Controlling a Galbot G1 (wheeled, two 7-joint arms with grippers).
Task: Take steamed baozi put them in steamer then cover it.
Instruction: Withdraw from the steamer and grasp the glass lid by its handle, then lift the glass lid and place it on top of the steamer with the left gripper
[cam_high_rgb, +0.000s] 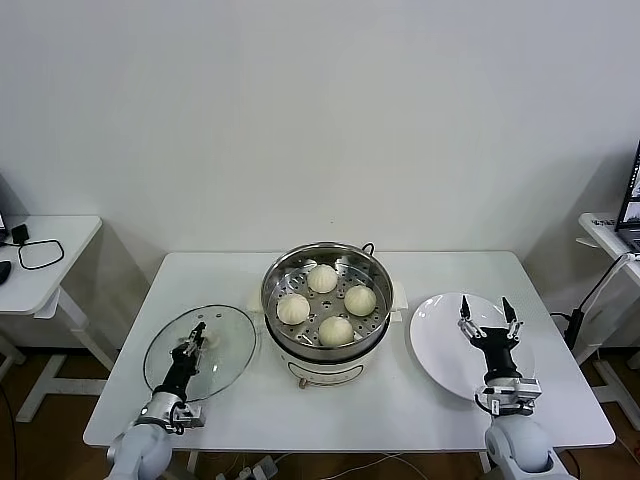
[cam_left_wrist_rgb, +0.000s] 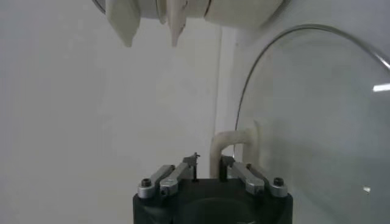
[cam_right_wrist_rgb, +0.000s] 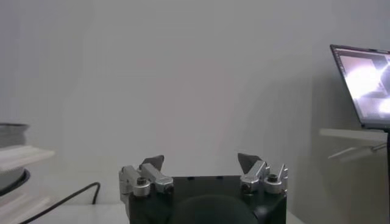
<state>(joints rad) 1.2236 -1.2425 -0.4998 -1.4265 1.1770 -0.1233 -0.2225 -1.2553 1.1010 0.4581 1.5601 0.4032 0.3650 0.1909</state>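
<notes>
The steamer (cam_high_rgb: 322, 366) stands at the table's middle with several cream-white baozi (cam_high_rgb: 322, 278) on its perforated tray. To its left the round glass lid (cam_high_rgb: 222, 352) lies flat on the table. My left gripper (cam_high_rgb: 197, 338) is over the lid, closing on its white handle. In the left wrist view the white handle (cam_left_wrist_rgb: 223, 145) runs up between the fingers of the left gripper (cam_left_wrist_rgb: 210, 165), and the glass lid (cam_left_wrist_rgb: 317, 122) spreads beside it. My right gripper (cam_high_rgb: 487, 311) hovers open and empty above the white plate (cam_high_rgb: 437, 350); the right wrist view shows the same gripper (cam_right_wrist_rgb: 201, 162) with its jaws wide apart.
The white table (cam_high_rgb: 400, 410) ends close in front of both arms. A small side table (cam_high_rgb: 45, 255) with a black cable stands at the far left. Another table with a laptop (cam_high_rgb: 632, 195) stands at the far right. The laptop (cam_right_wrist_rgb: 364, 85) also shows in the right wrist view.
</notes>
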